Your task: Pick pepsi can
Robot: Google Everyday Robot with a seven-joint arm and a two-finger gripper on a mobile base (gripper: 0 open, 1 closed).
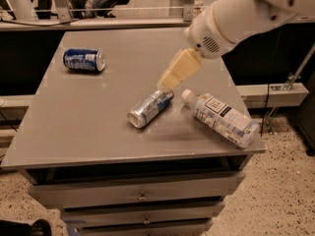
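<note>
I see the dark-blue pepsi can [84, 60] on its side, far left on the bench [74, 132], silver top facing right. The end effector [166, 84] hangs well apart from it.

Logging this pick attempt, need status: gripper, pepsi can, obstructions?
Gripper hovering mid-table, just above slim silver-blue can. Pepsi can on its side, far-left on table, not gripped. Plastic bottle lies right of gripper, away from Pepsi can.

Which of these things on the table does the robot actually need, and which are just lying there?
Part of the job: pepsi can, on its side, far left; gripper, near the slim silver can.
Just lying about: slim silver can; plastic bottle, both on their sides.
</note>
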